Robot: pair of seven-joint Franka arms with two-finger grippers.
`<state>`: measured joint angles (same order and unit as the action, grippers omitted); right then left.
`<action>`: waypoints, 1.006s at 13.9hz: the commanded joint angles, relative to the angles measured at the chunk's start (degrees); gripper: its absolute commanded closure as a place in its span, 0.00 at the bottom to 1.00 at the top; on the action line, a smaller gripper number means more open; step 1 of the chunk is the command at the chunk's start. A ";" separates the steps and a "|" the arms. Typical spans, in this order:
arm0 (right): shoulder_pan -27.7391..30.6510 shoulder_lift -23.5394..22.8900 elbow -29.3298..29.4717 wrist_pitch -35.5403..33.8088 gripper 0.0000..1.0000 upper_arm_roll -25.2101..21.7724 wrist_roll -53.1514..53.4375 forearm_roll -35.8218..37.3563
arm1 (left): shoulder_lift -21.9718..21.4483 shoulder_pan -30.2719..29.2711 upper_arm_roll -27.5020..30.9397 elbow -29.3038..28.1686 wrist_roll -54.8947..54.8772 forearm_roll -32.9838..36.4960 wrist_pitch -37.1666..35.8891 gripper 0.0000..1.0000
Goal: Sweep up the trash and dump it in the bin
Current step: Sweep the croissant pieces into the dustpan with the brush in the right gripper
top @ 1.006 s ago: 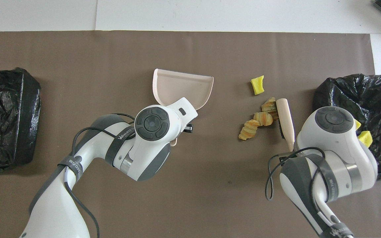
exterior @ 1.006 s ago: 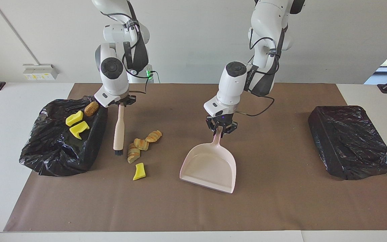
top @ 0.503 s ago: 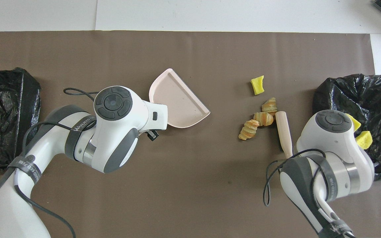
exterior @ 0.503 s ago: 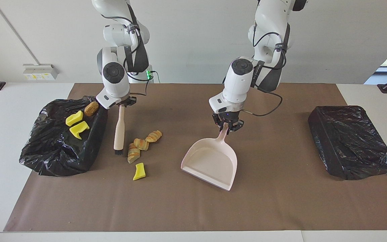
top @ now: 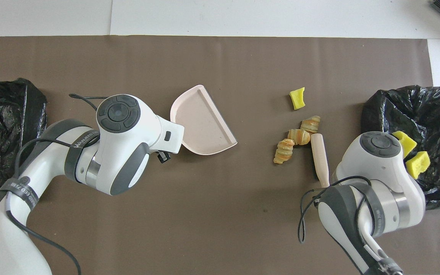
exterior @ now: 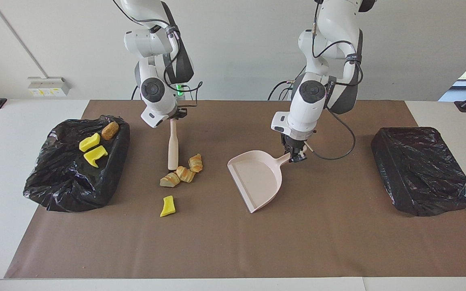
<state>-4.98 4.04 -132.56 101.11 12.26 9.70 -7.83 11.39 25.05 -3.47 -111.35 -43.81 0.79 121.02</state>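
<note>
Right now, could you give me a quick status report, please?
Left gripper shut on dustpan handle. Right gripper shut on brush, against three pastries. One yellow chunk loose; nothing between pastries and dustpan.

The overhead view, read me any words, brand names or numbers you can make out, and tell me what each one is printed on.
"WANKEED": on the grey strap around the left arm.
Second strap, lower on the same arm: lettering too blurred to read.
Strap on the right arm: lettering too blurred to read.
Wall plate in the facing view: print too small to read.

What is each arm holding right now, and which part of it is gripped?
The left claw is shut on the pink dustpan, gripping the end of its handle. The right claw is shut on the brush, gripping the top of its wooden handle.
</note>
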 commanded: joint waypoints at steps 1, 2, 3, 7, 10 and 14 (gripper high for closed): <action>-2.83 1.06 -1.30 2.24 1.00 0.22 1.62 -4.46 | -3.39 3.16 0.13 -4.48 -0.75 0.97 1.58 1.00; -4.41 1.05 -1.21 2.95 1.00 0.22 2.42 -6.31 | -3.39 4.21 0.30 -4.75 -0.58 0.97 2.29 1.00; -5.04 0.88 -1.13 3.56 1.00 0.22 2.60 -8.32 | -3.39 4.83 0.39 -5.01 -0.31 1.32 2.81 1.00; -7.06 0.09 -0.08 6.03 1.00 0.22 2.52 -15.63 | -3.39 4.83 0.30 -5.89 -0.31 4.66 5.89 1.00; -8.21 -0.62 8.34 -2.28 1.00 -0.12 2.60 -10.14 | -3.48 4.66 0.21 -6.51 -0.40 4.66 6.25 1.00; -5.05 -1.49 16.53 -11.36 1.00 -0.13 1.11 3.84 | -3.83 3.96 0.13 -7.21 -0.31 4.57 6.07 1.00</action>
<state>-11.92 3.94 -119.89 93.03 11.97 11.92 -8.58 9.63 29.30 -3.63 -115.70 -44.06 3.79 125.65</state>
